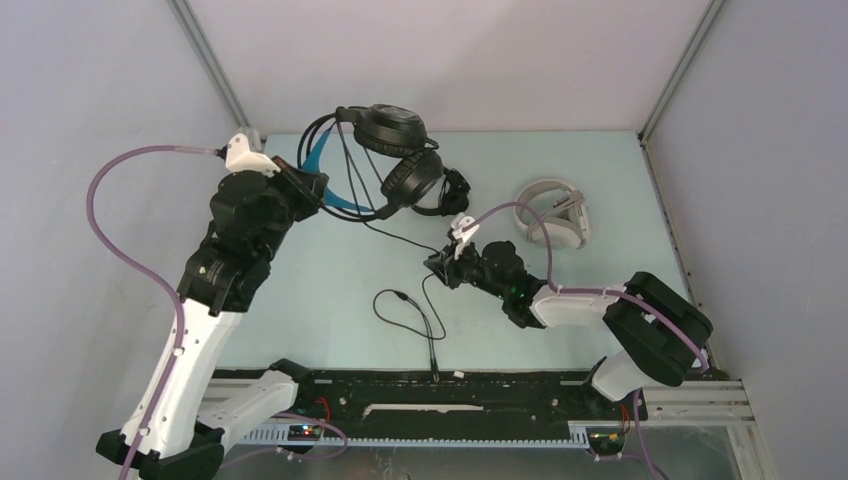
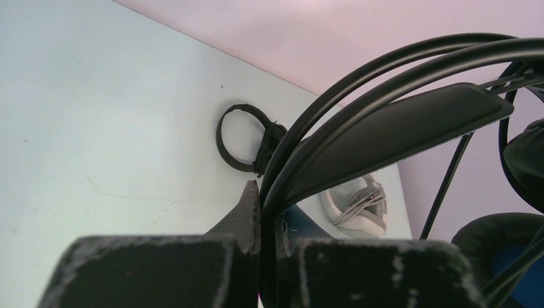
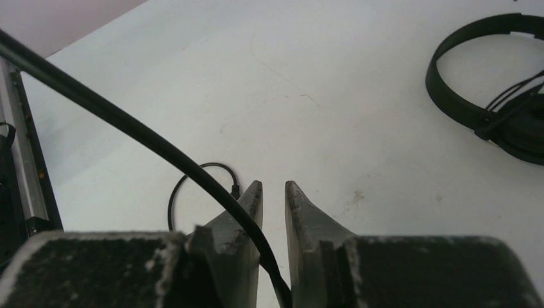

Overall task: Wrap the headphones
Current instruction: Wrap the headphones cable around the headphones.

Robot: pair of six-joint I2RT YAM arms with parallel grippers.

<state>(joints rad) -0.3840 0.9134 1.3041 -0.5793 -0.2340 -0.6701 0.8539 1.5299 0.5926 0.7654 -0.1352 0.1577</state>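
Headband (image 2: 398,122) pinched in left hand (image 2: 264,205) | right hand (image 3: 274,189) parted, cable (image 3: 128,126) between, contact unclear

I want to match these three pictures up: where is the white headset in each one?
Top view: white headset right of centre, toward the back.
Left wrist: low, right of centre, under the bulky black headset band.
Right wrist: not in it.
Shared landmark: the slim black headset.
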